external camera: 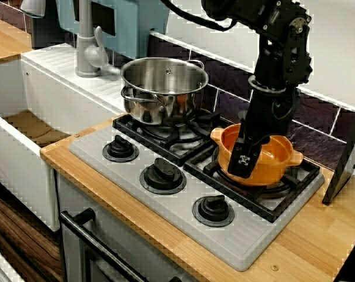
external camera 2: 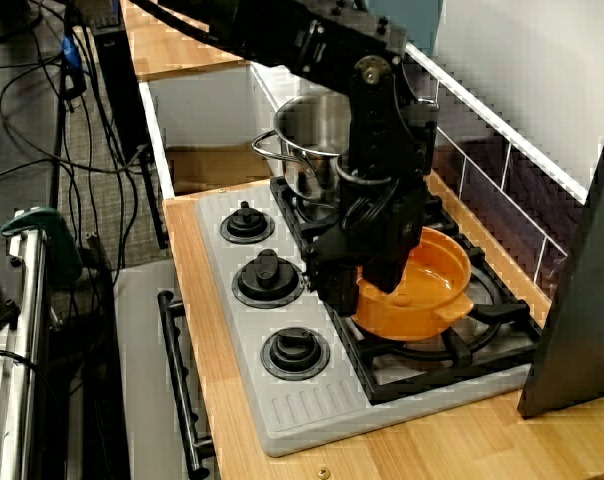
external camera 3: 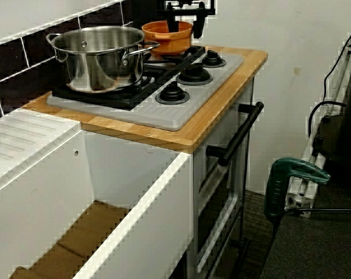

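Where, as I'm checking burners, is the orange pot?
In the front view, the orange pot sits on the stove's right grate, beside the steel pot, under the gripper.

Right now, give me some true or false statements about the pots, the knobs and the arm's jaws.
1. The orange pot stands on a burner grate. True.
2. The steel pot lies in the sink. False: it stands upright on the stove, beside the orange pot.
3. The stove has three knobs along its front. True.
4. The jaws hang over the steel pot. False: they are down at the orange pot's near rim.
5. The orange pot is upside down. False: its open side faces up.
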`<action>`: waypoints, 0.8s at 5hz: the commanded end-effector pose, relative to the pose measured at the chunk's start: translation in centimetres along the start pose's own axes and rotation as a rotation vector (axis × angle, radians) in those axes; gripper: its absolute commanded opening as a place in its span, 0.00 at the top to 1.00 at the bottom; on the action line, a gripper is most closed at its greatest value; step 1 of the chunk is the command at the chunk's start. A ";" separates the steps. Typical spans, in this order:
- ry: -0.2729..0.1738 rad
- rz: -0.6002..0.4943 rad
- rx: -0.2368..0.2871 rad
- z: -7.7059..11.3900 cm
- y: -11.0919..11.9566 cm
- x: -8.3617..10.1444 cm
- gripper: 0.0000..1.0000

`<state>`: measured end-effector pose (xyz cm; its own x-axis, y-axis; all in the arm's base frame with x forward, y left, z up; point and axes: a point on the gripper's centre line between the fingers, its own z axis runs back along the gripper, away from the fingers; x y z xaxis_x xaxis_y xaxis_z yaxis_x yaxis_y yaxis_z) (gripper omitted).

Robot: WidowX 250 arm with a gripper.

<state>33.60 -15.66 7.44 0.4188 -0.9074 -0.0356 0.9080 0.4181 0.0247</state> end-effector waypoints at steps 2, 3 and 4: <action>-0.034 -0.014 0.051 1.1 0.3 -1.6 1.00; -0.059 -0.007 0.052 2.9 1.0 -1.9 1.00; -0.058 -0.002 0.036 4.4 2.0 -0.6 1.00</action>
<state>34.62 -15.23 10.24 0.4208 -0.9071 -0.0117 0.9068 0.4203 0.0327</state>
